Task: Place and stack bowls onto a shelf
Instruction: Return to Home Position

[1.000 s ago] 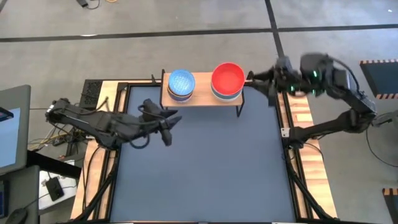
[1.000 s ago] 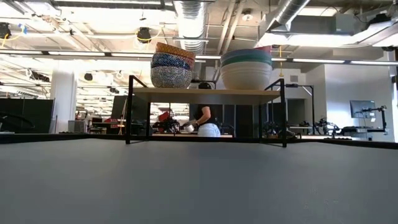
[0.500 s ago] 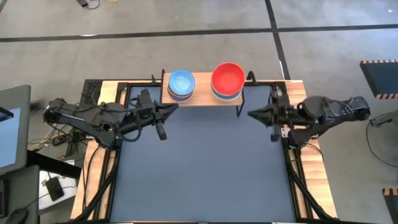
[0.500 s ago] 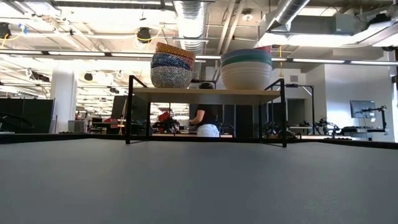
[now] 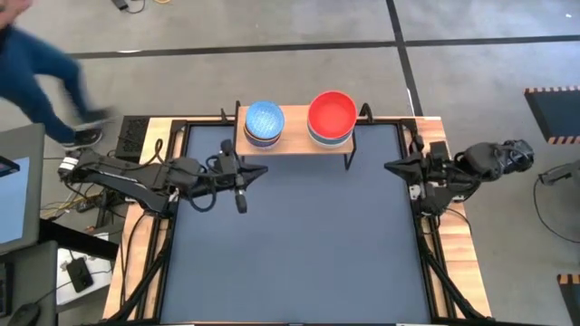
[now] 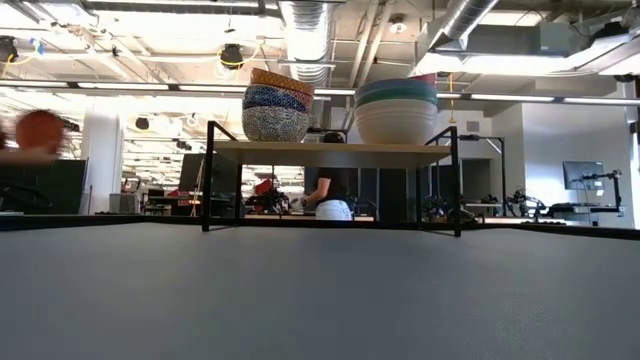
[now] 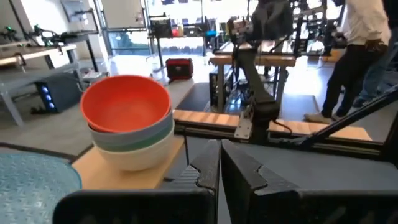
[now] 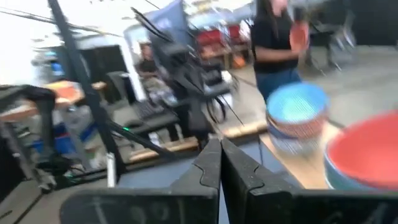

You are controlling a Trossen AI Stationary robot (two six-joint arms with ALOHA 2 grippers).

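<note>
At the dark table's far edge the shelf carries two stacks, one topped by the light blue patterned bowl, one by the red bowl; the count in each is hard to read. Stacking looks done and homing is in hand. The left gripper near the shelf's left end and the right gripper by the right rail both have fingers pinched together on nothing, and need only fold back without brushing the shelf.

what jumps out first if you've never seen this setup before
Two stacks of bowls stand on the shelf at the far edge of the table: a red bowl tops the right one, a light blue patterned bowl the left. The left gripper is shut near the shelf's left end, the right gripper shut at the table's right edge. A person passes beyond the far left corner.
</note>
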